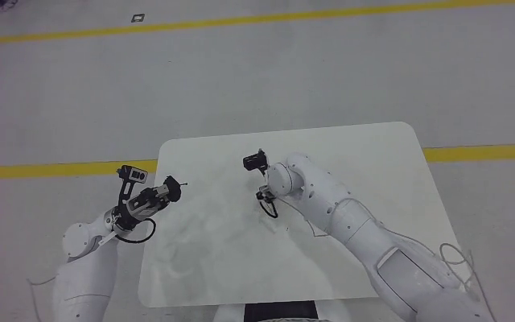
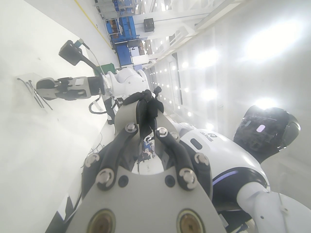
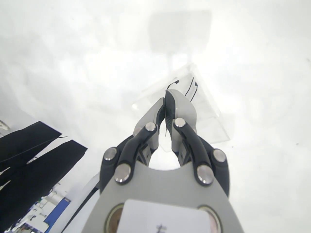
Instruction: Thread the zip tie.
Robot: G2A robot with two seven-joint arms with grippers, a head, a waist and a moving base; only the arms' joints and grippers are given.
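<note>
**Visitor:** What is your rig working on?

**Me:** My white table [image 1: 362, 161]. It has a plain top with rounded corners, and it stands on a pale floor [image 1: 241, 72] marked with yellow lines [image 1: 72, 169].

**Visitor:** What lies on it?

**Me:** One clear, shallow tray [image 3: 211, 122], flat on the top and well in from the edges. I can hardly make it out from above.

**Visitor:** Anything in the tray?

**Me:** A few thin black zip ties [image 2: 36, 95], loosely bunched, some crossing each other. There are also tiny dark specks [image 3: 297, 143] on the bare top near the tray. I can't tell what they are.
</note>
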